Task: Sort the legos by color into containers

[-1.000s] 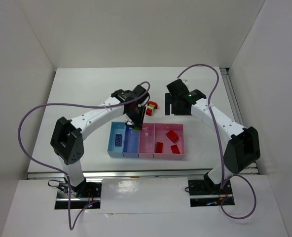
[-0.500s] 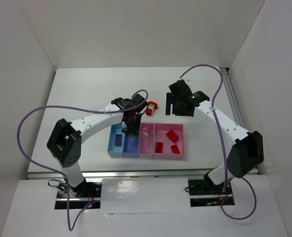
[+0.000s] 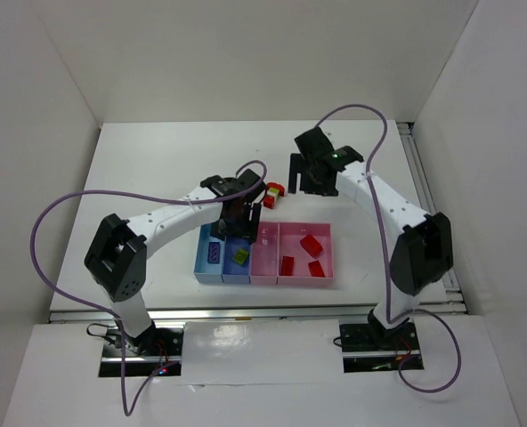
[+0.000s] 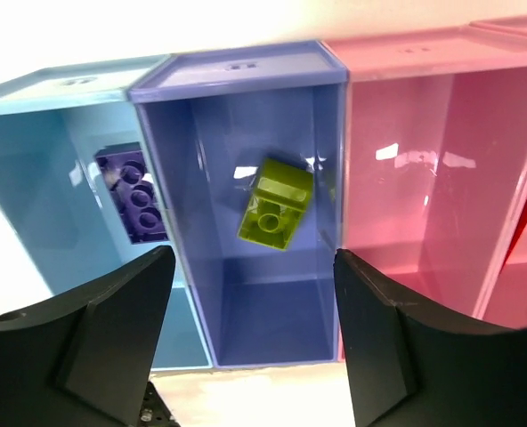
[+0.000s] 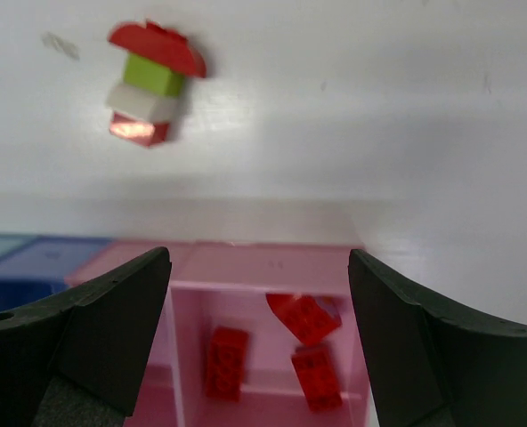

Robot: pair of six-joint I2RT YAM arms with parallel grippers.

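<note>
A yellow-green lego [image 4: 277,203] lies loose in the darker blue container [image 4: 272,329], also seen from above [image 3: 241,255]. My left gripper [image 4: 250,267] hangs open over that container [image 3: 238,229], holding nothing. A dark blue lego [image 4: 132,194] sits in the light blue container [image 4: 50,205]. Three red legos [image 5: 304,316] lie in the wider pink container [image 5: 246,307]. A small cluster of red, yellow-green and pale legos [image 5: 152,84] rests on the table behind the row [image 3: 272,192]. My right gripper [image 5: 257,262] is open and empty, just right of that cluster [image 3: 301,182].
The narrow pink container [image 4: 415,205] stands between the darker blue and wider pink ones. White walls enclose the table [image 3: 157,169] on three sides. Purple cables loop over both arms.
My left gripper has opened and the yellow-green lego has dropped into the darker blue container. The right arm has swung back and left toward the cluster.
</note>
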